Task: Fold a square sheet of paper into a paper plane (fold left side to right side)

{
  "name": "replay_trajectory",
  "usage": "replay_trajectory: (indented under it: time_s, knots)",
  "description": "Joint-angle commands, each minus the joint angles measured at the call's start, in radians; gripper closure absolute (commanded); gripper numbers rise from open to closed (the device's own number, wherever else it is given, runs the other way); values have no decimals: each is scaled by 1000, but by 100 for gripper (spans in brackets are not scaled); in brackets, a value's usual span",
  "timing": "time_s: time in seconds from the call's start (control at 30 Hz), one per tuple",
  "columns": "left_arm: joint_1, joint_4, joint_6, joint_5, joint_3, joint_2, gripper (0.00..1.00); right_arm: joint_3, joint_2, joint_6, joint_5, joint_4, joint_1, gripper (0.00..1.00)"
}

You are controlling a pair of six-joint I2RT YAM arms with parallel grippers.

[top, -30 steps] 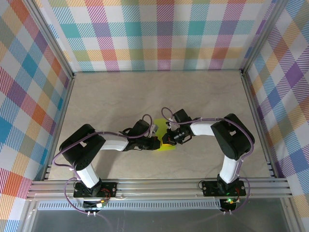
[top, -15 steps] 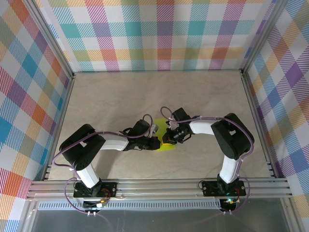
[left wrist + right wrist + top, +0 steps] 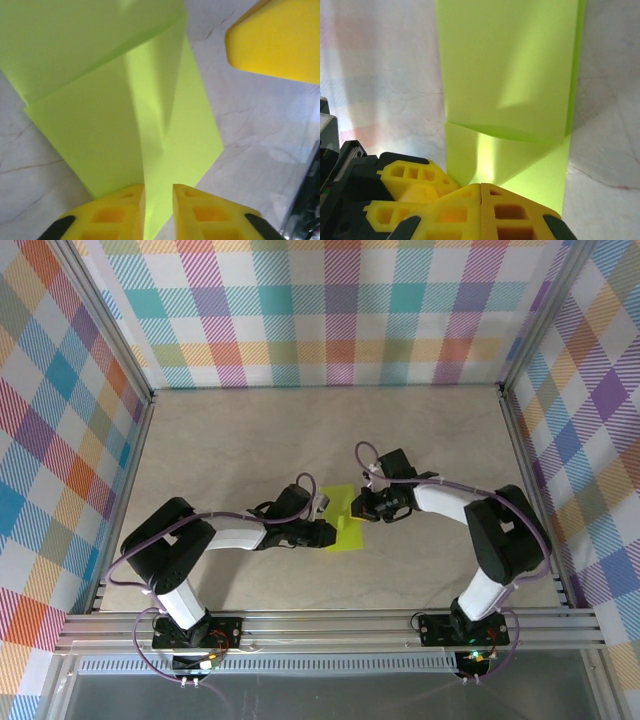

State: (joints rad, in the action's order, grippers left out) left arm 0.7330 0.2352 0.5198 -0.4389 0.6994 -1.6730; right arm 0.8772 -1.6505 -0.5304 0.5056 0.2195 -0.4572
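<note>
The square sheet of paper is lime and lies folded at the table's middle, with a crease and one flap lifted off the surface. My left gripper sits at its left edge. In the left wrist view its jaws stand slightly apart, with the paper running up between them. My right gripper is at the paper's right edge. Its yellow fingers are pressed together, the gripper shut just over the near edge of the paper, with nothing visible in the seam.
The marble-look tabletop is bordered by aluminium rails at the front and sides, with checked walls behind. The two grippers are close together over the paper; the right gripper's fingertip shows in the left wrist view.
The right gripper has slid right and slightly back, off the paper's middle, uncovering more of the sheet. The left jaws have parted a little.
</note>
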Motion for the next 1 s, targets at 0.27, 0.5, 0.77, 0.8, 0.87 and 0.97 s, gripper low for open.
replay_trajectory:
  time_s: [0.27, 0.5, 0.77, 0.8, 0.87, 0.97]
  knots:
    - [-105, -62, -61, 54, 24, 123, 48, -150, 122, -23, 44, -164, 85, 63]
    - [-104, -57, -75, 26, 61, 39, 48, -202, 138, -94, 107, -299, 110, 32]
    - [-104, -23, -63, -5, 72, -28, 50, -199, 135, -80, 112, -280, 114, 28]
    - [-105, -19, -61, -10, 74, -33, 51, -198, 134, -78, 113, -278, 114, 28]
    - [-104, -17, -60, -14, 78, -45, 53, -196, 131, -76, 114, -276, 114, 28]
    - [-104, -14, -58, -20, 84, -55, 56, -193, 127, -74, 122, -275, 114, 29]
